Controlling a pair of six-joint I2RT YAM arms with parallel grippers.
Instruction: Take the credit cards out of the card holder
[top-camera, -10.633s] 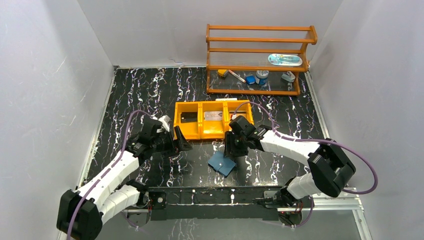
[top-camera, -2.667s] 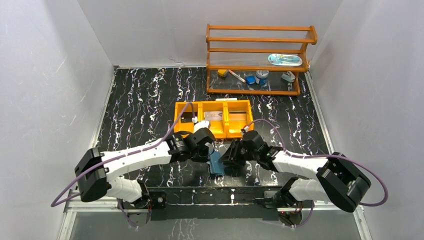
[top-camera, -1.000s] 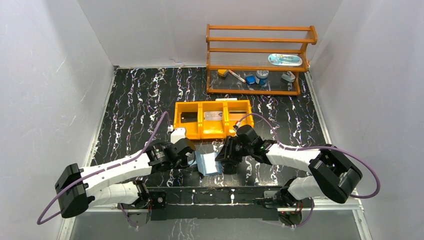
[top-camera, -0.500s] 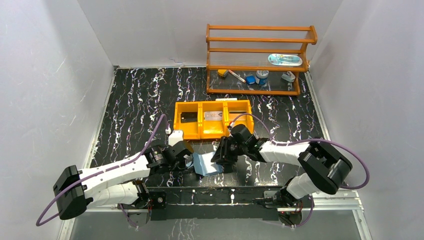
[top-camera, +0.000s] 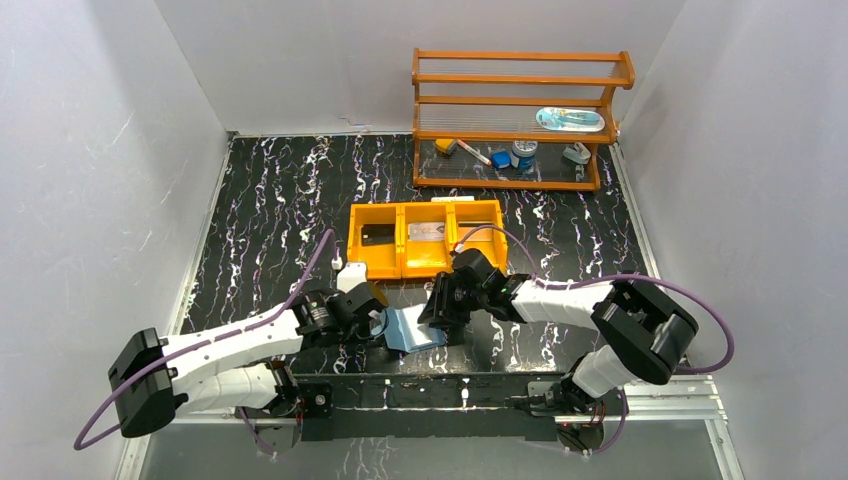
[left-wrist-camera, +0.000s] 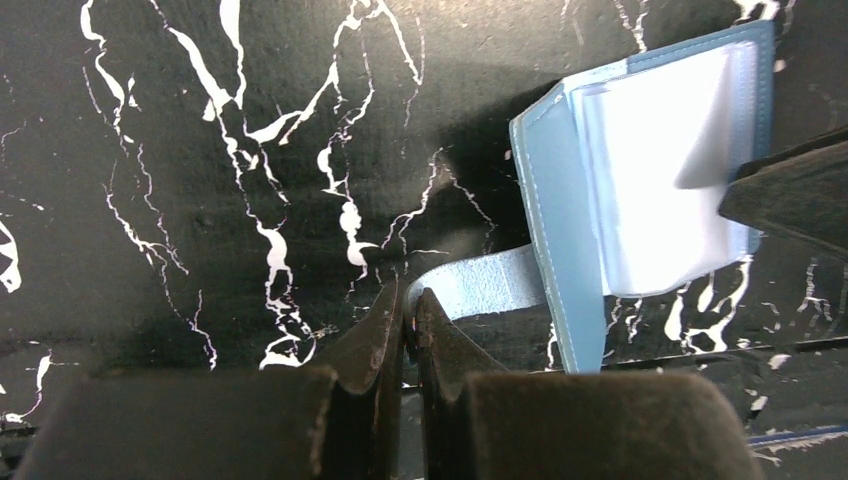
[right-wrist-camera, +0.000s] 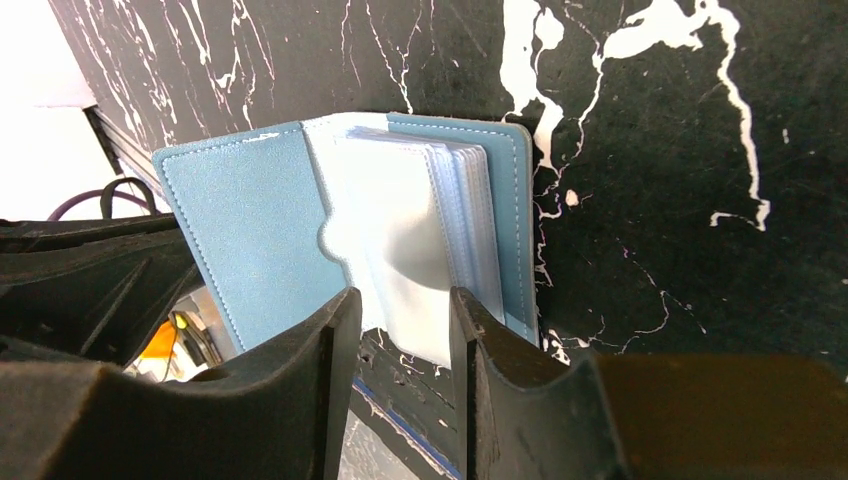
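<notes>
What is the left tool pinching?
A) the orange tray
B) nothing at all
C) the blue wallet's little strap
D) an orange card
C: the left tool is shut on the pale strap that sticks out of the open wallet.

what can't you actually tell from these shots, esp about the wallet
Cards left in the wallet: right wrist view, its cloudy sleeves overlap and hide their contents.
Right gripper holding a sleeve or not: right wrist view, its fingers cover the sleeve's lower edge.
Tray, right compartment: top view, the right arm overlaps part of it.
Shelf items: top view, too small to name.
</notes>
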